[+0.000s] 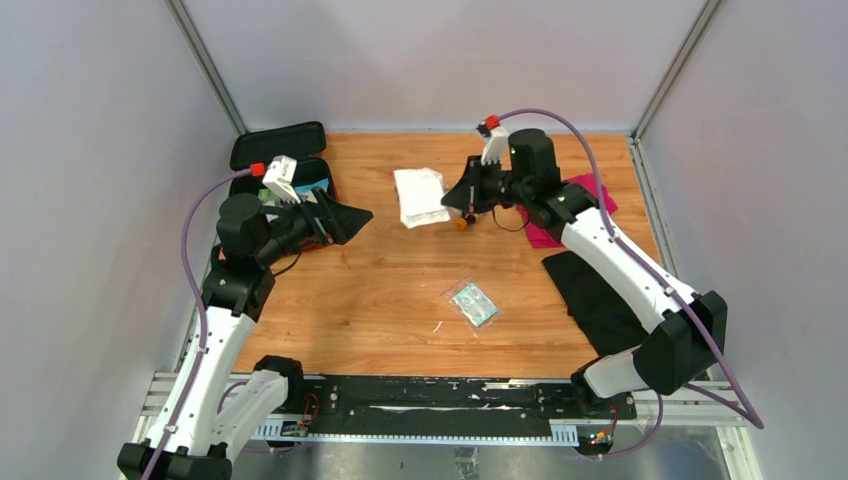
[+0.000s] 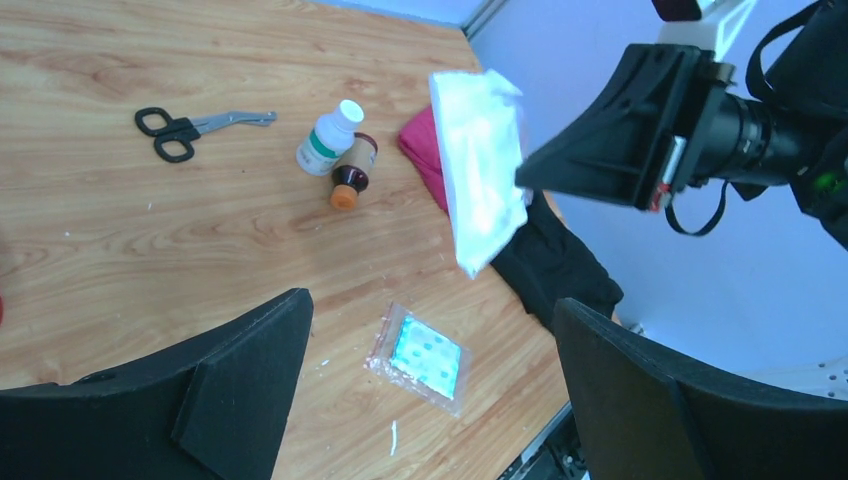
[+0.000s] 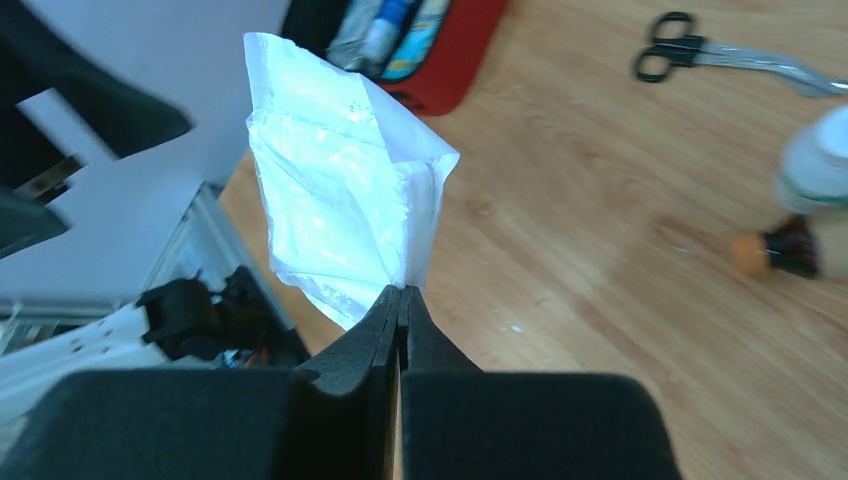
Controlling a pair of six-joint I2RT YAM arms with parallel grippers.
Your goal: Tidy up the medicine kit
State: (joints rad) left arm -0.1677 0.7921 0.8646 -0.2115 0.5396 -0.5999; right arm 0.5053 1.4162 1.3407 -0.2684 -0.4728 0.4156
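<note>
The medicine kit (image 1: 285,141) lies open at the far left, black lining up, with items inside; its red edge shows in the right wrist view (image 3: 455,65). My left gripper (image 1: 352,214) is open and empty, held just right of the kit; in its wrist view (image 2: 430,312) the jaws stand wide apart above the table. My right gripper (image 1: 457,200) is shut on the edge of a white packet (image 1: 420,197) and holds it above the table centre. The pinch shows in the right wrist view (image 3: 401,296), with the packet (image 3: 340,210) hanging free. The packet also shows in the left wrist view (image 2: 480,170).
A clear zip bag with a teal sheet (image 1: 473,303) lies mid-table (image 2: 425,355). Scissors (image 2: 195,128), a white bottle (image 2: 328,140) and a brown orange-capped bottle (image 2: 350,172) lie at the back. A magenta cloth (image 1: 592,192) and a black cloth (image 1: 600,290) lie at right.
</note>
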